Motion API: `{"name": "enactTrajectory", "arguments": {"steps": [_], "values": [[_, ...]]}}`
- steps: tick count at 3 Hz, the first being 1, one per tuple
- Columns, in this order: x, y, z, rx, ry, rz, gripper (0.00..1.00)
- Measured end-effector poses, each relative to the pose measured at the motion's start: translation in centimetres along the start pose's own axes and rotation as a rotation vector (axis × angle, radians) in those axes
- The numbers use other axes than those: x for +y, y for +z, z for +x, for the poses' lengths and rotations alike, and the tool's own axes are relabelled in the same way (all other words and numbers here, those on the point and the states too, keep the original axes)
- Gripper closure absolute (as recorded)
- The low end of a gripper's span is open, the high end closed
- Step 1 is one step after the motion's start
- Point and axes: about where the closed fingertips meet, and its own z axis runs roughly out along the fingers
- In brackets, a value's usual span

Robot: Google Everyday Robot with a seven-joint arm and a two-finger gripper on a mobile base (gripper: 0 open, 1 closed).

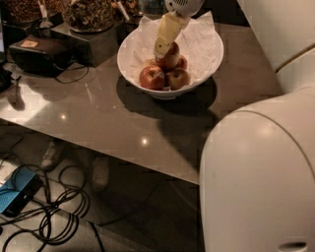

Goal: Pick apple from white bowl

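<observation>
— What's the body like?
— A big cream-white shell (pixel 256 167), smooth and glossy, rounded like a dome. There's a small dark slot (pixel 292 244) low on its side.
— And above that?
— More white curved casing (pixel 280 24), with a dark seam (pixel 295 58) running across it.
— The gripper?
— The gripper (pixel 161 49) is pale yellow, slim and flat, under a round grey-white wrist (pixel 183 6) dotted with small holes. It's at the top of the view, inside the bowl (pixel 167 92).
</observation>
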Motion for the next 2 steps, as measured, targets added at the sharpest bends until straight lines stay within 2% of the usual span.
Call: {"name": "enactTrajectory", "arguments": {"steps": [1, 2], "values": [[-0.12, 0.62, -0.36, 0.005, -0.007, -0.006, 0.23], [-0.12, 0.65, -0.38, 0.006, -0.007, -0.006, 0.19]]}}
